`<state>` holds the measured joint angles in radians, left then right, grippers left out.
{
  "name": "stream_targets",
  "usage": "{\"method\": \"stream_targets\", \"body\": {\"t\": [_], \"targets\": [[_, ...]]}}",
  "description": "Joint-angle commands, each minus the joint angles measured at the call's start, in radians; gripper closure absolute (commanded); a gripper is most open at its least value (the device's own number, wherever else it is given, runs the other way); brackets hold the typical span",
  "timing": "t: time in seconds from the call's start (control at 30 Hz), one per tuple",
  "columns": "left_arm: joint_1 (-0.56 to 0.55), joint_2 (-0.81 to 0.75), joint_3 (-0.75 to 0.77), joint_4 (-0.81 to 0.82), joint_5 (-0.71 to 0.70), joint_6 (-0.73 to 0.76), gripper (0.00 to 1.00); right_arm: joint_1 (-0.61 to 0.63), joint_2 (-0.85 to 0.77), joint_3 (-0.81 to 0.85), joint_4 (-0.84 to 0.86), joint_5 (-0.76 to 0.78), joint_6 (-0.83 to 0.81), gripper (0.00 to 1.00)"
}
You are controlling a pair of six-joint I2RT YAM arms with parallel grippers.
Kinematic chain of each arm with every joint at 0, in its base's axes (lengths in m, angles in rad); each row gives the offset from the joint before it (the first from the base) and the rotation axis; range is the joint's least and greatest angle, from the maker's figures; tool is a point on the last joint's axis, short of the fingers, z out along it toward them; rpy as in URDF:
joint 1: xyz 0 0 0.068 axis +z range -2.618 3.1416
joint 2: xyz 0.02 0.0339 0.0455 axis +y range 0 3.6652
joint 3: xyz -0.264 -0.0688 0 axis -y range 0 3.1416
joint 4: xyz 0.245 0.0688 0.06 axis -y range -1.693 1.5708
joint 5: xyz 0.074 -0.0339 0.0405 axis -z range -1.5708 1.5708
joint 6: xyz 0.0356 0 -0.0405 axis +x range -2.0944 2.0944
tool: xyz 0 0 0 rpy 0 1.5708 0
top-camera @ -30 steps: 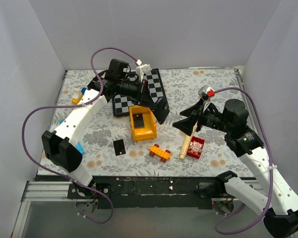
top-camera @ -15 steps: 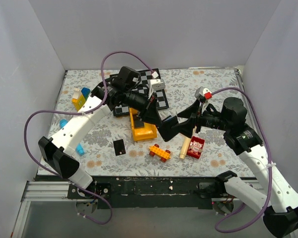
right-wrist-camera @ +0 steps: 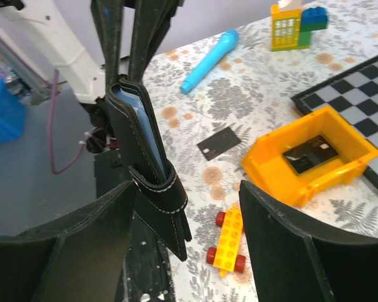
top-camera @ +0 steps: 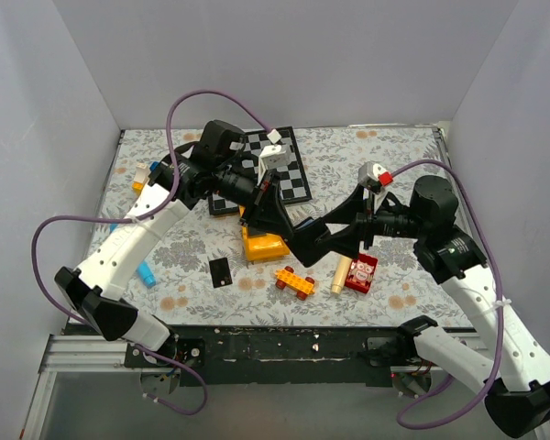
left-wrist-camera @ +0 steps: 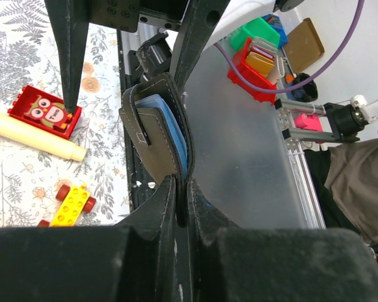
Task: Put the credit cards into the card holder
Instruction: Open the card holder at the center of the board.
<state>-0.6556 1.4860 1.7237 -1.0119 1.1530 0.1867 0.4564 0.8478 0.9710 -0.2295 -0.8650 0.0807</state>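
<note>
The lower edge of the card holder disappears between the pinching fingers of the left gripper, and from above that arm covers much of the yellow bin.

Left gripper clamps card holder; red owl block beyond.

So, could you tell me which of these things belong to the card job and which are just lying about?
For the job: wallet, clamped in the left gripper; loose card on the table; second card in the yellow bin.
Lying about: chessboard, toy car, owl block, wooden stick, blue marker, building blocks.
</note>
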Motion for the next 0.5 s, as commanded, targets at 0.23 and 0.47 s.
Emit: {"method": "stream_targets", "body": {"t": [0.23,0.47], "targets": [[0.001,-0.012,0.051,0.068,0.117,-0.036,1.00,-0.007,0.043,0.029,0.160,-0.201,0.113,0.41],[0.002,0.010,0.066,0.139,0.125,-0.082,1.00,-0.007,0.047,0.018,0.177,-0.216,0.134,0.78]]}}
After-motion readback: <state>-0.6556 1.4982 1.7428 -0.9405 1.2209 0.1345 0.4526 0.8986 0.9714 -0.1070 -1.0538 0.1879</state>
